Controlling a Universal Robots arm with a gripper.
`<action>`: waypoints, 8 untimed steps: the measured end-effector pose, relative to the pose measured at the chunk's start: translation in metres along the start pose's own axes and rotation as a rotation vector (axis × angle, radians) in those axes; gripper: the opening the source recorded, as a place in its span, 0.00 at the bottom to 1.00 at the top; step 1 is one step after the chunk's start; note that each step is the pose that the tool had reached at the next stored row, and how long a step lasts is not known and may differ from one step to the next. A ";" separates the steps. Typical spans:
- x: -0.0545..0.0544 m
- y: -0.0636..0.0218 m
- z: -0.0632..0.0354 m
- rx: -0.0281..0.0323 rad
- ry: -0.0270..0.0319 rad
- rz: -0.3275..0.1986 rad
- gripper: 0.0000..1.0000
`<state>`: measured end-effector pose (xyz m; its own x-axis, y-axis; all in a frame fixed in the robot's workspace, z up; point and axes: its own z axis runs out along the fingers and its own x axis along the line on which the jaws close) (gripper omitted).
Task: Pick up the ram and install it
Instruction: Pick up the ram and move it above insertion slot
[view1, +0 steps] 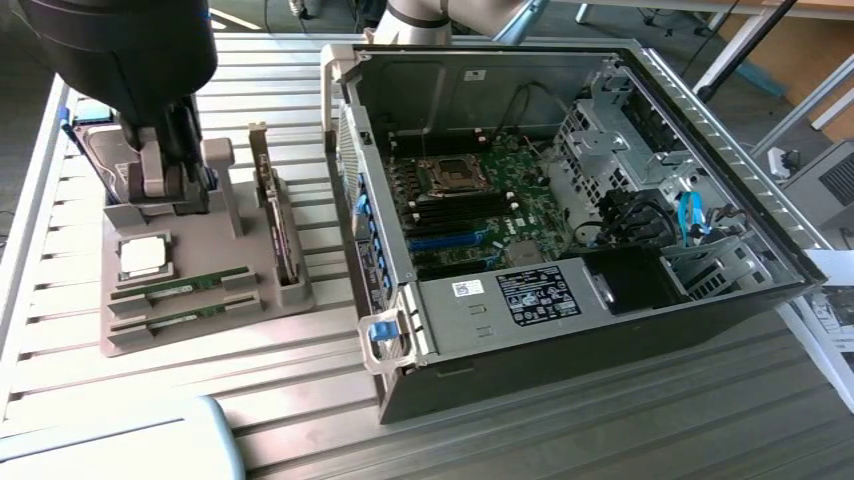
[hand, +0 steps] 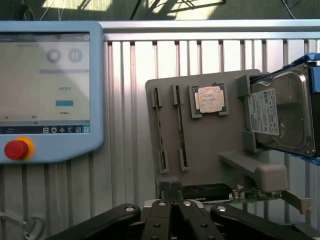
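Two rams lie side by side in slots of the grey holder tray (view1: 200, 345): one ram (view1: 180, 288) and a second ram (view1: 187, 320) closer to the tray's near end. The wrist view sees them edge-on, as the first ram (hand: 180, 127) and the second ram (hand: 159, 130). My gripper (view1: 167, 200) hangs over the far end of the tray, apart from both sticks. In the wrist view its fingers (hand: 172, 220) press together with nothing between them. The open computer case (view1: 574, 300) stands at the exterior view's right, its motherboard (view1: 467, 215) with black memory slots exposed.
On the tray also sit a silver processor chip (view1: 144, 255), an upright expansion card (view1: 280, 235) and a hard drive (hand: 280, 117). A teach pendant (hand: 50, 90) with a red stop button lies on the slatted metal table (view1: 601, 430) beyond the tray's near end.
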<state>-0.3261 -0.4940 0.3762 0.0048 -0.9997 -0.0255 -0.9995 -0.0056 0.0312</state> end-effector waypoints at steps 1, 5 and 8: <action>0.000 0.0000 0.0003 -0.0006 0.0006 -0.020 0.13; 0.000 0.0000 0.0006 -0.0014 0.0017 -0.051 0.13; 0.000 0.0000 0.0007 -0.0013 0.0016 -0.051 0.14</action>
<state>-0.3262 -0.4940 0.3756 0.0556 -0.9981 -0.0255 -0.9979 -0.0563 0.0313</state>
